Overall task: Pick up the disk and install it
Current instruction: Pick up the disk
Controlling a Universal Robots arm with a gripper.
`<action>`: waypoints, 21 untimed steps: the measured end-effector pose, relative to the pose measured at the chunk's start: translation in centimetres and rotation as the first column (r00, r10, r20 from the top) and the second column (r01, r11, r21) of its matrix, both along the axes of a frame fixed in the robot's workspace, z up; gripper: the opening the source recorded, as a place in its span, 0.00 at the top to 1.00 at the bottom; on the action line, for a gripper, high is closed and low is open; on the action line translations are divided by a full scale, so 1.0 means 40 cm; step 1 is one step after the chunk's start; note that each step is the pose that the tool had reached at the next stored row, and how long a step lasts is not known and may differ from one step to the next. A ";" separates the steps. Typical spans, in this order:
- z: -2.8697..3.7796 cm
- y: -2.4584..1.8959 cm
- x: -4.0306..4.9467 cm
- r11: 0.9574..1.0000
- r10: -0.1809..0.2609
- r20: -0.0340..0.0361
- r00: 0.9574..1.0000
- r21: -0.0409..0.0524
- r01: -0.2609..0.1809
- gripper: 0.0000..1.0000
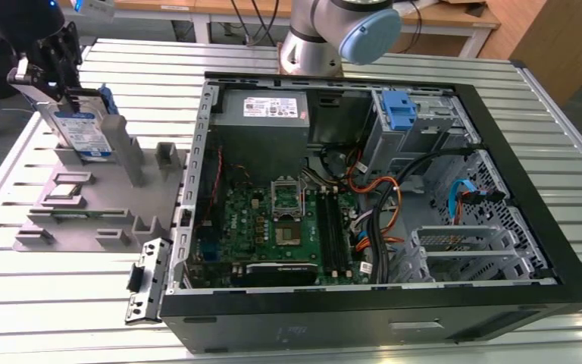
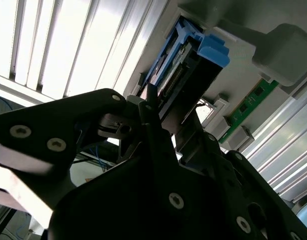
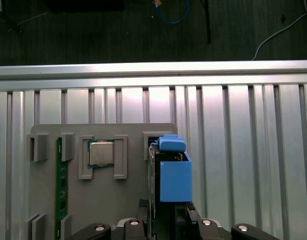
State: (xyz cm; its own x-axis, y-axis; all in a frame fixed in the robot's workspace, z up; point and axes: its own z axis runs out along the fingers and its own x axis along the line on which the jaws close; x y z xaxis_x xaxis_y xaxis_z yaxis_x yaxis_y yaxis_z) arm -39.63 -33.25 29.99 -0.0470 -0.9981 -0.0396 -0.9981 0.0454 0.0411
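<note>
One upright disk [image 1: 79, 135] in the hand [image 1: 64, 95]

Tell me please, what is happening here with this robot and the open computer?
A robot arm is working beside an open computer case that lies on a slatted metal table. Its gripper is at the top edge of the disk, which stands upright at a grey holder on the exterior view's left. The disk is not yet lifted out of the holder. It is not in the case.
</note>
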 end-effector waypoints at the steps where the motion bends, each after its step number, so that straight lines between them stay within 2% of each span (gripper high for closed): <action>1: 0.000 0.000 0.000 1.000 0.000 0.000 1.000 0.000 0.000 0.60; 7: 0.000 0.000 0.000 1.000 0.000 0.000 1.000 0.000 0.000 0.60; 10: 0.000 0.000 0.000 1.000 0.000 0.000 1.000 0.000 0.000 0.65; 21: 0.001 0.000 0.000 1.000 0.001 0.000 1.000 0.000 -0.001 0.65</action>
